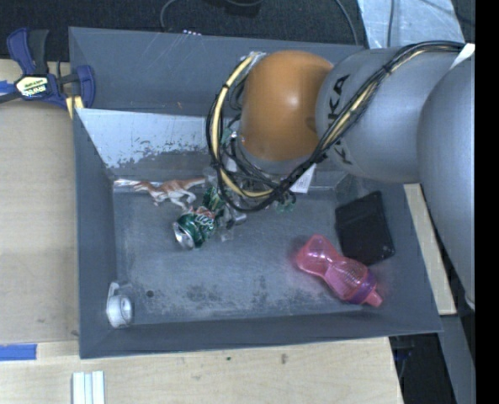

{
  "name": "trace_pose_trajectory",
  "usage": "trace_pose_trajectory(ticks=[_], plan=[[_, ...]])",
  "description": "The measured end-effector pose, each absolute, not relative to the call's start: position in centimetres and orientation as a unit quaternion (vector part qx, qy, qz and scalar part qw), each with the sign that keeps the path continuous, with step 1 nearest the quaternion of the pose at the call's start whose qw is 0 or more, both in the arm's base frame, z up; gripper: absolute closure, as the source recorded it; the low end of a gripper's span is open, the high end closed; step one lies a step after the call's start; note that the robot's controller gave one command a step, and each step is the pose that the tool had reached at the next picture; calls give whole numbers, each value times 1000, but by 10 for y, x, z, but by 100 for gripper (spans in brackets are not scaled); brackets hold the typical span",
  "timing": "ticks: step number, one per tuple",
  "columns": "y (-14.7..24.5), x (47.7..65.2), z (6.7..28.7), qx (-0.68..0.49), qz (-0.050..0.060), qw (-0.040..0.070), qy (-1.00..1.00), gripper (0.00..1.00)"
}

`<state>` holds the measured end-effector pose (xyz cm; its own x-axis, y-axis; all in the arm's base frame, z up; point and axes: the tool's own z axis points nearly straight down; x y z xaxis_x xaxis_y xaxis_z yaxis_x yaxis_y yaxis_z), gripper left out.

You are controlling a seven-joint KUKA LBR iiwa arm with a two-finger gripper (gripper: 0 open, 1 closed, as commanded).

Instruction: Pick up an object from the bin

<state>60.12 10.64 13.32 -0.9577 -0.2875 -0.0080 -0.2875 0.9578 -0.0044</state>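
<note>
My gripper (pixel 229 217) pokes out below the arm's orange cover, low over the middle of the bin near its back wall. Right at its left side lies a crushed green can (pixel 193 228), tipped on its side with its silver end toward the front left. The gripper seems to touch the can's right end, though I cannot tell whether it has a grip on it. An orange and white toy animal (pixel 170 192) lies just behind the can, along the back wall.
A pink plastic bottle (pixel 337 269) lies on its side at the front right. A black box (pixel 364 226) rests against the right wall. A small silver and white cap-like piece (pixel 119 306) sits in the front left corner. The arm and its cables cover the bin's back right.
</note>
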Motion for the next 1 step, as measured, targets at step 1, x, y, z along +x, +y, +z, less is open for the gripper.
trace_pose_trajectory(ticks=[1], plan=[[106, 601, 156, -145, -2, 4, 989, 100]])
